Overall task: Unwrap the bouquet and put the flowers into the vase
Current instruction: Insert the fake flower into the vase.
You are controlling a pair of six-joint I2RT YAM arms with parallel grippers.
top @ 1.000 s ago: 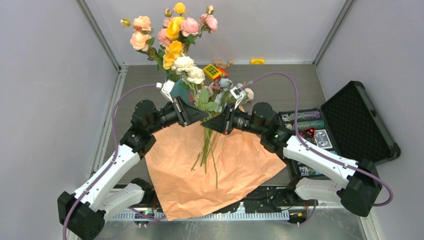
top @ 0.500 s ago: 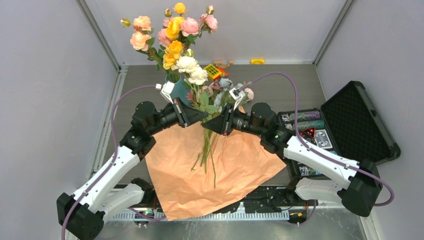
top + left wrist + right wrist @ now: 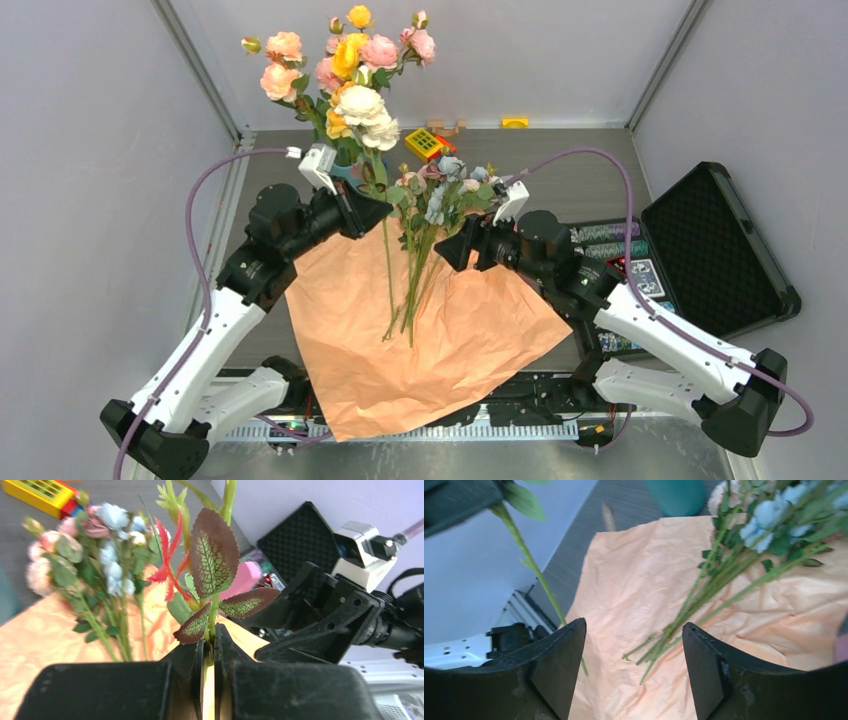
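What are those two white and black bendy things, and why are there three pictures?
They are two robot arms. Each ends in a gripper, a pincher with two fingers. One picture comes from a camera up above. The other two come from little cameras on the wrists, so the black fingers look huge. On the table lies orange paper with small flowers on it. The left gripper is shut on one flower stem. The right gripper is open and holds nothing. The teal vase stands beyond the paper, and a black case lies open on the right.
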